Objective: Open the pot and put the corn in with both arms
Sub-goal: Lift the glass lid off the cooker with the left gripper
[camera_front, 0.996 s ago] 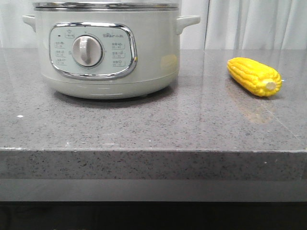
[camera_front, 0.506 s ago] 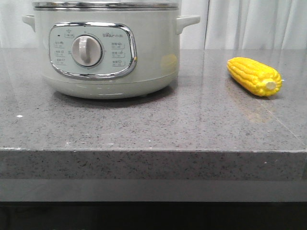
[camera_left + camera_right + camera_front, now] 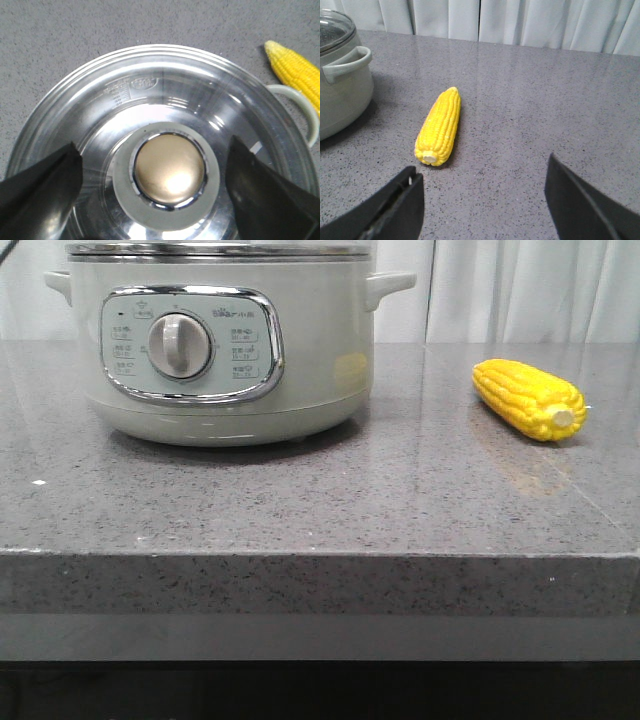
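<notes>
The pot (image 3: 215,340) is in the same spot on the counter (image 3: 320,510) as a second ago, and the left gripper (image 3: 160,175) is not touching it. Its jaws are standing wide apart, straddling the lid knob (image 3: 169,170) directly between them; the lid (image 3: 100,115) is still on. The right gripper (image 3: 482,205) is hanging open, the corn (image 3: 438,127) lying just ahead, untouched.

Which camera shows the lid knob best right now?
The left wrist view: it looks straight down on the knob, centred between the open left gripper fingers, on the glass lid. The front view cuts the lid off at its steel rim; the right wrist view catches only the lid's edge.
</notes>
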`<act>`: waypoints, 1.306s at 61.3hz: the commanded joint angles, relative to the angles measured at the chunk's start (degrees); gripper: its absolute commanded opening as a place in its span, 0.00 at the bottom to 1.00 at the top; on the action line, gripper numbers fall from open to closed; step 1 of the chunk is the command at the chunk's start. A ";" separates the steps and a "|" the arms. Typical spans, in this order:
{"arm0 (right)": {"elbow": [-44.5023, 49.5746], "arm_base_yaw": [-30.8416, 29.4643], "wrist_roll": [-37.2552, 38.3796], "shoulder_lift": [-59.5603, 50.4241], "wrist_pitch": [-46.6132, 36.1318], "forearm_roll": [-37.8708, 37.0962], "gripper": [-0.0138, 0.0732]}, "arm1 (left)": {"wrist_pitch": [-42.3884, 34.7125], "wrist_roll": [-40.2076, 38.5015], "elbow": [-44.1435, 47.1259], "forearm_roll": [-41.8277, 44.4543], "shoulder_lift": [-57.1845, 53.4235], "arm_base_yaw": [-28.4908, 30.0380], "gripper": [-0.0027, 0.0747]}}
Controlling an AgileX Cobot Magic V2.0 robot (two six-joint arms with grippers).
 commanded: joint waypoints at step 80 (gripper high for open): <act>-2.08 -0.19 -0.24 0.73 -4.11 -0.12 0.77 | -2.89 0.03 -10.44 -0.59 -3.04 -0.33 0.30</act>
